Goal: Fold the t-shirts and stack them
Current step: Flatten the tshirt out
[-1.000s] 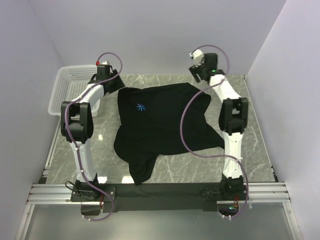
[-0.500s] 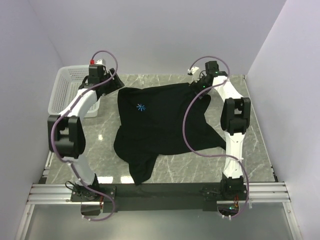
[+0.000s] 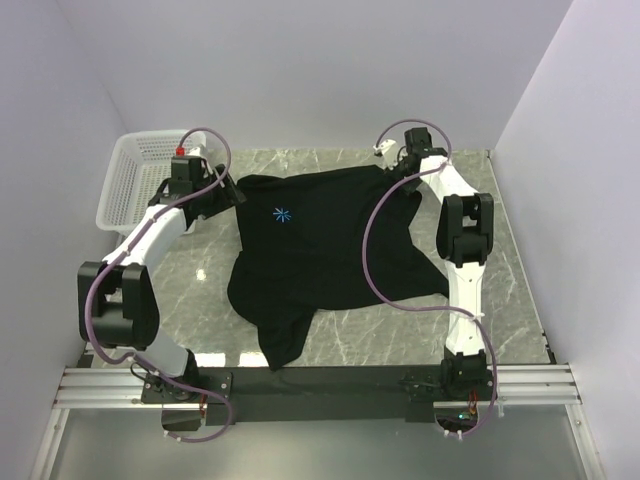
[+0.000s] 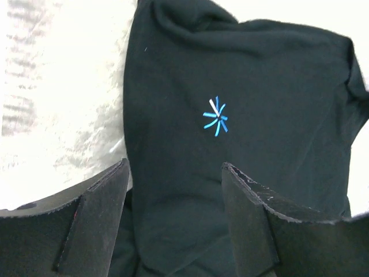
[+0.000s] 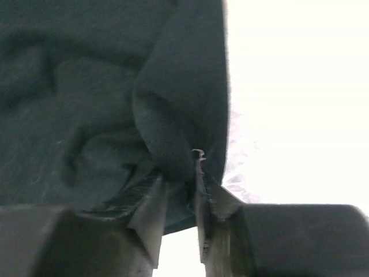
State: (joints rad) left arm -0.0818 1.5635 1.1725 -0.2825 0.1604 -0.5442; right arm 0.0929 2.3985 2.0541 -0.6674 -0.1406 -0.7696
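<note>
**Left claw** (image 4: 174, 167). The jaws stand wide apart and grip nothing. Its two dark fingers (image 4: 95, 219) straddle the edge of the black t-shirt (image 4: 277, 86). One finger is over the pale marble table (image 4: 57, 86) and the other is over cloth. The tips do not touch the fabric. The light-blue starburst logo (image 4: 216, 115) lies just ahead of the gap between the fingers. Seen from above, this claw sits at the shirt's far left corner. The white mesh basket (image 3: 125, 180) is close behind it, on the side away from the shirt.

**Right claw** (image 5: 179, 173). The jaws stand close together and pinch a raised fold of the same t-shirt at its edge. The fold bulges up directly ahead of the fingertips. The rest of the cloth spreads ahead and to one side of the claw, with bare table on the other side. Seen from above, this claw sits at the shirt's far right corner.

**T-shirt.** It lies spread but rumpled on the table, reaching from both claws back toward the arm bases. A narrow tail of cloth lies nearest the bases.
</note>
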